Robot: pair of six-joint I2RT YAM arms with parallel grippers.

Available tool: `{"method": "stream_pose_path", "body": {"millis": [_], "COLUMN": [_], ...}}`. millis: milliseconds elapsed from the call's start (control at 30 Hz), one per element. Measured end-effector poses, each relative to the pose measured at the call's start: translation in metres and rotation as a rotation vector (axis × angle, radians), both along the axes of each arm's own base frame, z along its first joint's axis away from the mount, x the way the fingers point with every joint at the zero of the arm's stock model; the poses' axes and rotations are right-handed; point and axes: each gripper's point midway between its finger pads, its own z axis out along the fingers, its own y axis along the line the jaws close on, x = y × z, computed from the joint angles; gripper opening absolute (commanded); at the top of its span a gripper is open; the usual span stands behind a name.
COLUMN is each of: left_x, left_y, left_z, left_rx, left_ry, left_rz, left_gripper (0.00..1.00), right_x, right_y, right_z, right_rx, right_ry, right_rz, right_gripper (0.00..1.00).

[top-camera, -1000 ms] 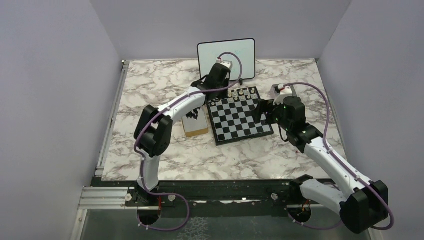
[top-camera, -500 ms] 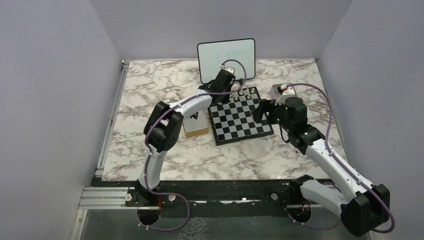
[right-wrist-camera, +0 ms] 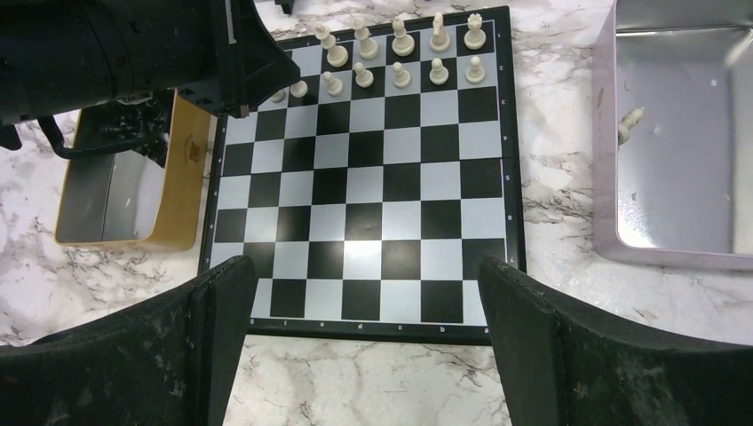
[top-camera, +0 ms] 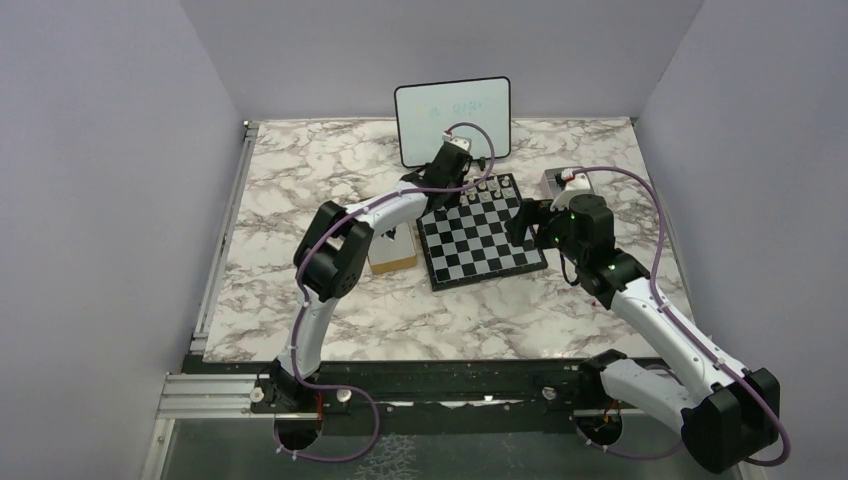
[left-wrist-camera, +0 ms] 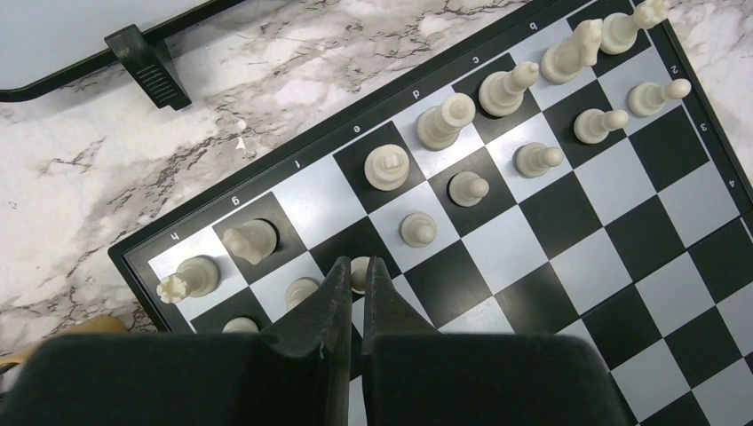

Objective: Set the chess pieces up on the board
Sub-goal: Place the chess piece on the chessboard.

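left gripper point(left-wrist-camera: 355, 264): clenched over the board's far rows; a pawn point(left-wrist-camera: 359, 277) sat half hidden behind the tips, so a pinch on it could not be told.
right gripper point(right-wrist-camera: 364, 266): released, fingers spread wide, nothing between them, above the board's 3 o'clock edge.
board point(right-wrist-camera: 373, 177): flat on the marble table point(right-wrist-camera: 550, 382); its 11 o'clock corner was covered by the left arm point(right-wrist-camera: 133, 53).
chess pieces point(right-wrist-camera: 400, 53): pale men in two rows along the 12 o'clock edge, some lost under that arm.
tin point(right-wrist-camera: 606, 133): at the board's 3 o'clock, cut off by the frame, one pale piece point(right-wrist-camera: 630, 122) inside.
yellow box point(right-wrist-camera: 182, 177): at 9 o'clock, its dark contents hard to make out.

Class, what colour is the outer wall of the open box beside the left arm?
Mustard yellow; the box shows best in the right wrist view.
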Motion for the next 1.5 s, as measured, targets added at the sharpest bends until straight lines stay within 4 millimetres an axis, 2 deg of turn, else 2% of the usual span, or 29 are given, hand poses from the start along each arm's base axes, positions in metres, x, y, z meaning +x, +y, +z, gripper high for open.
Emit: {"method": "stream_pose_path", "body": {"millis": [833,1000,1133,1500], "left_x": [0.006,0.007,0.007,0.005], "left_y": [-0.001,0.0,0.0,0.001], "left_z": [-0.01,-0.01,-0.01,-0.012], "left_rx": [0.015,0.022,0.025,0.034], "left_ry": [-0.018,-0.021,-0.022,-0.012], "left_rz": [-0.002,-0.003,-0.005,-0.007], "left_gripper": [0.11,0.17,0.18,0.32], "right_x": [-0.001,-0.001,-0.001,-0.001], "right_y": [-0.006,-0.006,-0.006,-0.006], "right_z": [0.0,0.001,0.001,0.0], "right_rx": [-0.033,-0.032,-0.033,-0.033], "right_ry": [-0.007,-0.009,-0.01,-0.006], "right_rz": [-0.01,-0.01,-0.01,-0.01], "right_gripper": [1.0,1.0,1.0,1.0]}}
